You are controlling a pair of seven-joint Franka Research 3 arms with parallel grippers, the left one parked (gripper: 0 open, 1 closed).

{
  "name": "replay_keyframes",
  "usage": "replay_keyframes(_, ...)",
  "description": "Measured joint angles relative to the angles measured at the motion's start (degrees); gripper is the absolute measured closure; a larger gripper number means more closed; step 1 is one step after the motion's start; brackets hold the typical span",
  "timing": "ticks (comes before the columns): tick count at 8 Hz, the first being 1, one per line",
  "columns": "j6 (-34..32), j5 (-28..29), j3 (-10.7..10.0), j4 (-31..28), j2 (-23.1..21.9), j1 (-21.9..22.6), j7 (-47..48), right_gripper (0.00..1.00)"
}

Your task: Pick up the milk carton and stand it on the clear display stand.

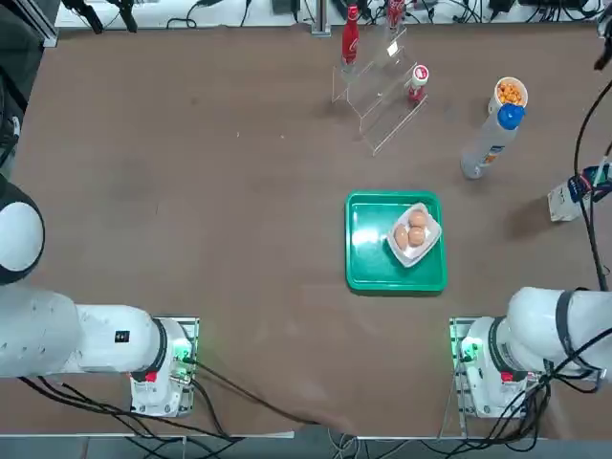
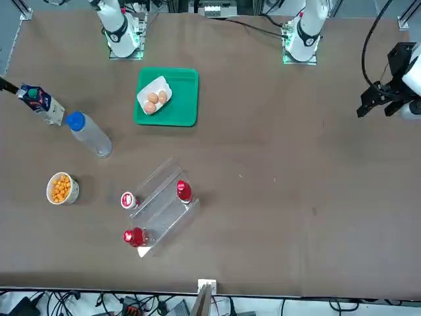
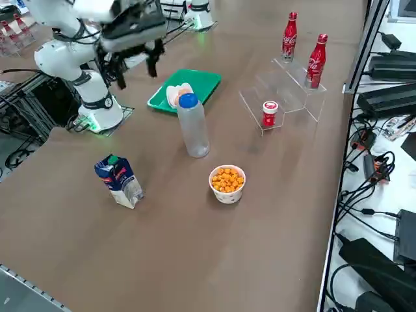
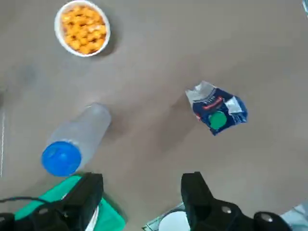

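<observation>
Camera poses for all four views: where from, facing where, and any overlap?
Top: overhead, looks down; both arms' bases at bottom.
Front: across the table, faces the robot; arm bases at top.
Right side: raised at the robot's right, looks diagonally down; right arm and pincer at upper left, over the table.
Right wrist: on the right arm, looks past its open pincer at carton and bottle.
Top and front share tray and riser.

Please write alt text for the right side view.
Right gripper above the table, its fingers apart; the milk carton stands apart from the clear display stand, which carries three red-labelled containers.
</observation>
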Motion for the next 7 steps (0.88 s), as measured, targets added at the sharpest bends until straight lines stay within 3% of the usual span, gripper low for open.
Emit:
replay_keyframes(5,10.9,-1.6,0.0,-14.1,-4.9,-7.2,12.8,0.00)
replay_keyframes(7,14.7,-3.6,0.2,-18.1,-5.2,-7.5,19.2,0.00)
